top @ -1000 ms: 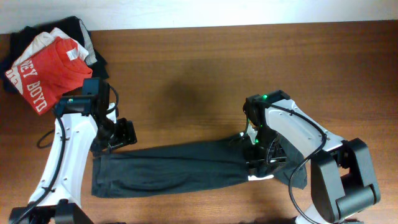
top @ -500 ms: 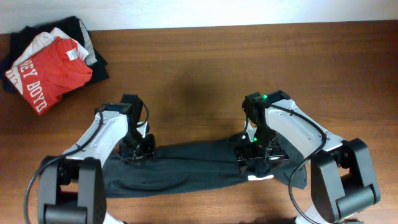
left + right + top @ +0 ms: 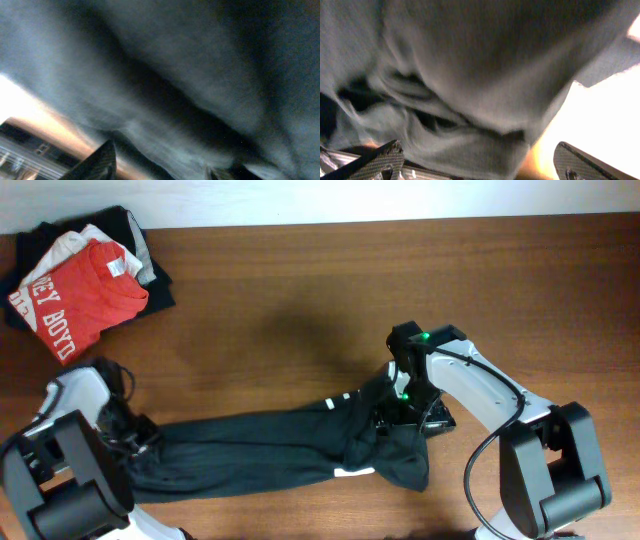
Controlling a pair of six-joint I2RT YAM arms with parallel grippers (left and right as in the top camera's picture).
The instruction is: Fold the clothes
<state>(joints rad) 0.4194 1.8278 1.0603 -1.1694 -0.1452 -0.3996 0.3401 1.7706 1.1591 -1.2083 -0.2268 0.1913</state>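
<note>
Overhead, the T-shirt [image 3: 260, 445] is lying stretched across the desk [image 3: 300, 290], the left end effector [image 3: 138, 438], arm tucked in, is sitting at its left end, grip impossible to tell, and the right end effector [image 3: 400, 412] is standing with fingers [image 3: 385, 157] apart over the bunched right end.

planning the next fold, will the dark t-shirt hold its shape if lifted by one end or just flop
Likely floppy: the dark T-shirt lies as a long creased strip, its right end bunched in soft folds. Lifted by one end it would probably sag and drag. It looks thin, so likely light for its size.
</note>
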